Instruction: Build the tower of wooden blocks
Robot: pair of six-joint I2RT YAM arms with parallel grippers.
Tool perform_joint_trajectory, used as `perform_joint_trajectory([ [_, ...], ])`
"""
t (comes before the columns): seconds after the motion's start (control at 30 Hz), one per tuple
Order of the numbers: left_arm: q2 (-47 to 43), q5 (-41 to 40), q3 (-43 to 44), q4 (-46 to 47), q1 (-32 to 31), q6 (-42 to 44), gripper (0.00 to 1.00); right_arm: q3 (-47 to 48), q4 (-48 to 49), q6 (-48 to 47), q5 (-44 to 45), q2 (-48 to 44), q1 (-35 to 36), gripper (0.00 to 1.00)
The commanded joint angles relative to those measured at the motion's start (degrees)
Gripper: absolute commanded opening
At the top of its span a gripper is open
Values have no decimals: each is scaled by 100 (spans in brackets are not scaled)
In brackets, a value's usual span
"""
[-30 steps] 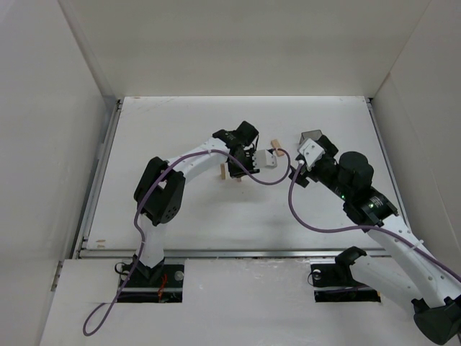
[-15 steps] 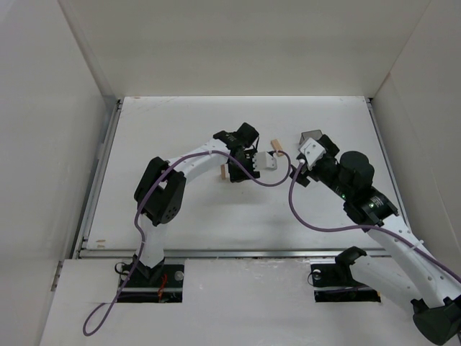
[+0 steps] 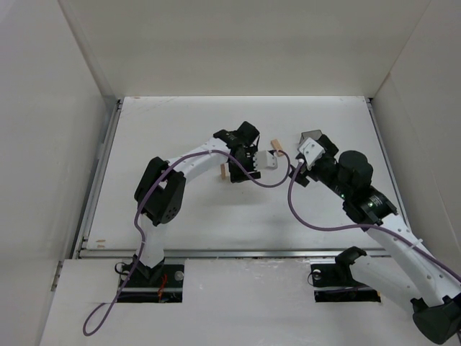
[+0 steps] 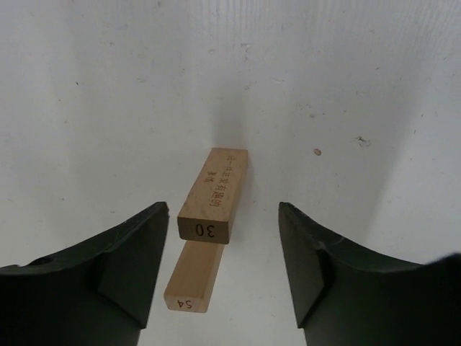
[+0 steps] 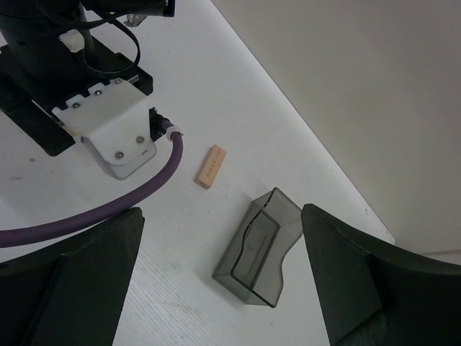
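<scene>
Two light-tan wooden blocks sit between the fingers of my left gripper [image 4: 223, 210], which is open. The block marked 30 [image 4: 214, 194] overlaps the far end of the block marked 54 [image 4: 194, 277]. I cannot tell whether they stand upright or rest on each other. In the top view my left gripper [image 3: 243, 167] hangs over them and one block [image 3: 223, 171] shows beside it. A third block [image 5: 209, 166] lies flat and apart, also seen in the top view [image 3: 274, 146]. My right gripper [image 5: 223, 213] is open and empty above the table, and shows in the top view [image 3: 306, 155].
A translucent dark grey plastic container [image 5: 259, 249] lies on its side under my right gripper, near the third block; it also shows in the top view [image 3: 311, 135]. The left arm's white wrist housing [image 5: 108, 137] and purple cable [image 5: 86, 216] are close by. White walls enclose the table.
The left gripper has shifted very slightly over the two blocks. The right arm, the loose block and the container have not moved.
</scene>
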Motion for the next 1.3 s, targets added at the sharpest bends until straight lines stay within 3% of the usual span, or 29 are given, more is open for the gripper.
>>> perform_joint_trajectory([
  [0.0,-4,305,461,-198,-15,166,59,177,386,18,-216,39,-2,96],
  [0.07,-57,489,576,-410,-14,166,66,230,334,18,-217,39,-2,96],
  [0.1,-109,612,647,-558,47,166,74,230,334,18,-217,39,-2,96],
  [0.13,-110,613,647,-560,47,166,74,230,334,18,-217,39,-2,96],
  [0.23,-250,692,647,-726,178,219,88,230,334,70,-270,92,-2,96],
  [0.53,-944,1219,402,-332,609,333,92,397,386,123,-437,329,-2,96],
  [0.6,-1346,1351,148,-34,880,159,99,450,386,123,-437,382,-2,96],
  [0.7,-1717,1404,146,494,1267,-175,99,450,386,123,-385,382,-2,96],
  [0.87,-1894,370,269,1073,1436,-1368,99,450,623,184,-226,434,-2,96],
  [0.93,-1833,585,348,1075,1436,-1372,99,450,737,254,-226,504,-2,97],
  [1.03,-1693,1367,463,610,1436,-951,99,519,808,421,-226,645,-2,97],
  [1.1,-1692,1666,428,382,1497,-714,94,520,808,422,-279,707,-2,97],
  [1.27,-1631,1660,-178,-14,1700,305,87,520,808,422,-279,777,-2,97],
])
